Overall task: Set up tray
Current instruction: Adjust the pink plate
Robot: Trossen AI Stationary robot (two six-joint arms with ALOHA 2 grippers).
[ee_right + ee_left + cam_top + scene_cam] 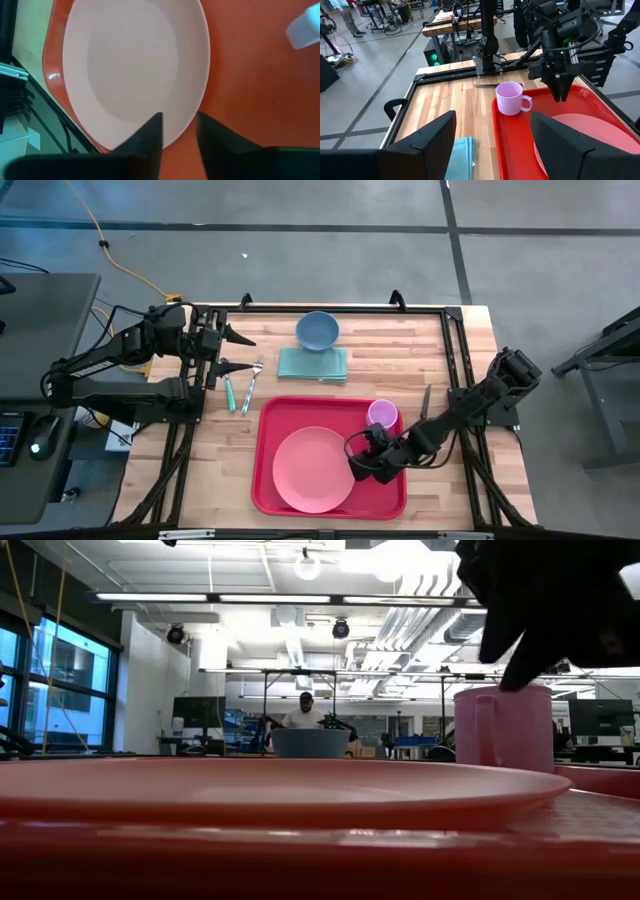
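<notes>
While we look down from above, we see the big wooden table (330,385) first, and the red tray (270,480) lies flat on its near half, between the two arms. On the tray sits a round pink plate (312,470), and a small pink cup (382,413) stands in the tray's far right corner, its handle showing in the left wrist view.

Past the tray lie a green cloth (312,364) and a blue bowl (317,330) just behind it. A fork (251,383) and a green-handled tool (228,390) lie side by side near the left arm, and a knife (425,401) lies on the wood to the right of the tray.

Our right gripper (362,463) hangs low over the tray, at the plate's right edge. Its two fingers stand a little apart and hold nothing (the gap between them is narrow). Our left gripper (238,337) waits up by the far left of the table, fingers spread wide, also holding nothing.

What could go wrong? We think the right arm is close to both plate and cup. If it swings toward the knife without lifting first, it could bump the cup over or push the plate across the tray. The knife lies flat and thin, so the fingers might slip off it.
</notes>
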